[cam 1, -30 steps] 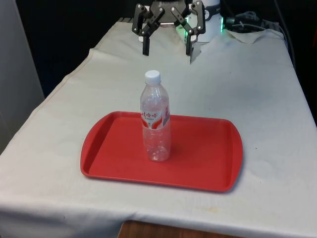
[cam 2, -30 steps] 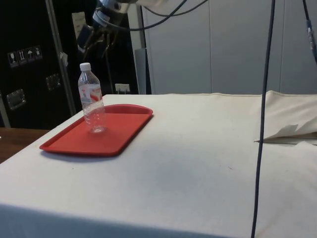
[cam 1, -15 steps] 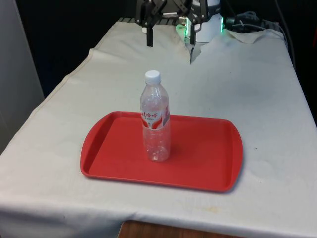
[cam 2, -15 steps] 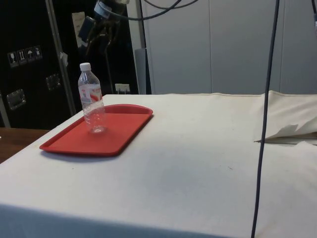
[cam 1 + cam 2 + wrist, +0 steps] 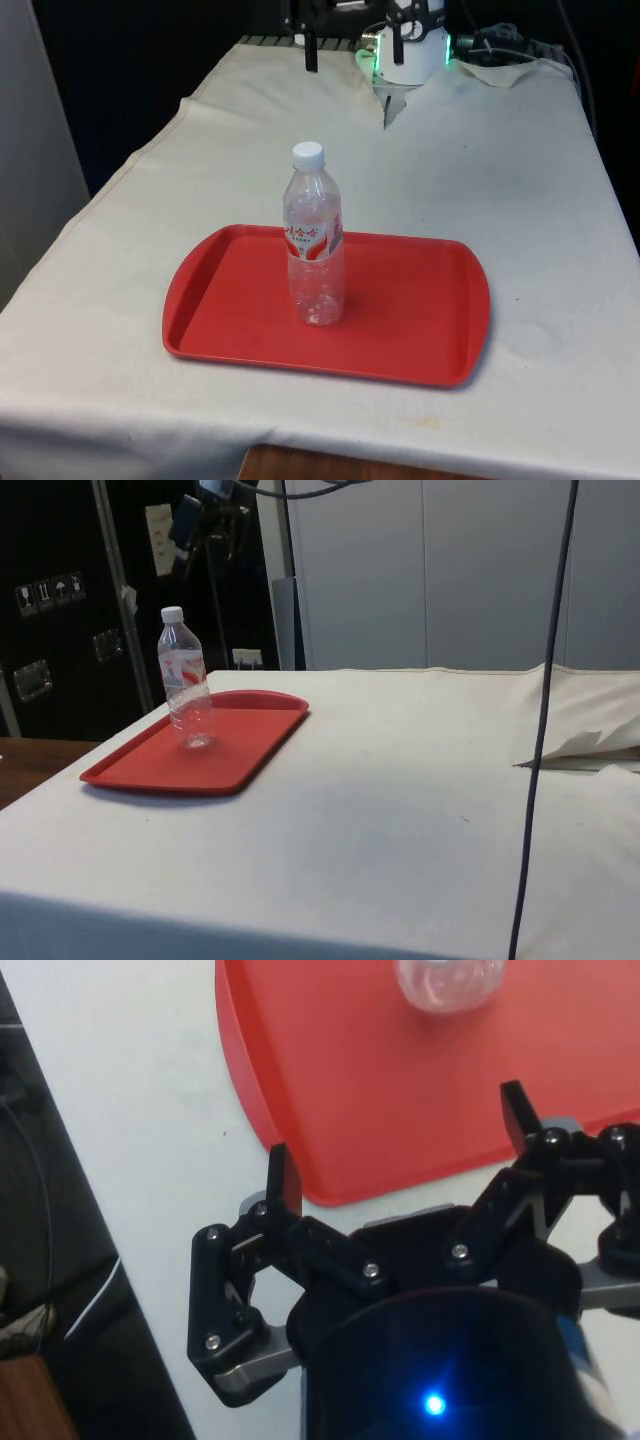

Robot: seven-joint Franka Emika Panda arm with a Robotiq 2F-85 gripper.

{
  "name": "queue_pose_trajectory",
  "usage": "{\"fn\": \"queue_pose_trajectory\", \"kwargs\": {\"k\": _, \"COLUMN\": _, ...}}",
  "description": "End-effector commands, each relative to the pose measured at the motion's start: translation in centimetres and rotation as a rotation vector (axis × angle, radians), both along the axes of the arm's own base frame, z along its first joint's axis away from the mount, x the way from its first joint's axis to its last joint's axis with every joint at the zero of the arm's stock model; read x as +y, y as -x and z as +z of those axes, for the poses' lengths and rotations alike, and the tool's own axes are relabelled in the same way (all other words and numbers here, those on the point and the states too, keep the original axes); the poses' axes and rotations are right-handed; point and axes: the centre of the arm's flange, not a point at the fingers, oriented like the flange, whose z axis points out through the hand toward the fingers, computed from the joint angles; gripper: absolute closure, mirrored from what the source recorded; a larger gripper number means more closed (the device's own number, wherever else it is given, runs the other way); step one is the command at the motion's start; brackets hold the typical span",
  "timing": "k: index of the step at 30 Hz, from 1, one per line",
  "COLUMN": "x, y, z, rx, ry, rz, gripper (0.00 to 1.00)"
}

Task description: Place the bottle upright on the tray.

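Observation:
A clear plastic bottle with a white cap and a red-and-white label stands upright near the middle of the red tray. In the side view the bottle stands on the tray with nothing touching it. My gripper hangs open and holds nothing, high above the tray's end of the table and a little behind the bottle. The side view puts the gripper above and beyond the bottle. From the wrist, the gripper looks down on the tray and the bottle far below.
The white cloth lies bare around the tray, with a wrinkled fold near the far end. Cables lie at the far right corner. A black cable hangs in the side view.
The open gripper has risen and drawn back towards the table's far end. The bottle and tray have not moved.

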Motion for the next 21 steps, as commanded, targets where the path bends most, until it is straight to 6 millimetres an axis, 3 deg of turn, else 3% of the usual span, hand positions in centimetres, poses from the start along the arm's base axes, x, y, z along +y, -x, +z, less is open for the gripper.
{"fn": "queue_pose_trajectory", "kwargs": {"k": 1, "x": 0.0, "y": 0.4, "z": 0.3, "rx": 0.008, "ry": -0.003, "rz": 0.005, "gripper": 0.00}}
{"fn": "queue_pose_trajectory", "kwargs": {"k": 21, "x": -0.4, "y": 1.9, "z": 2.3, "rx": 0.027, "ry": 0.013, "rz": 0.087, "gripper": 0.00}}
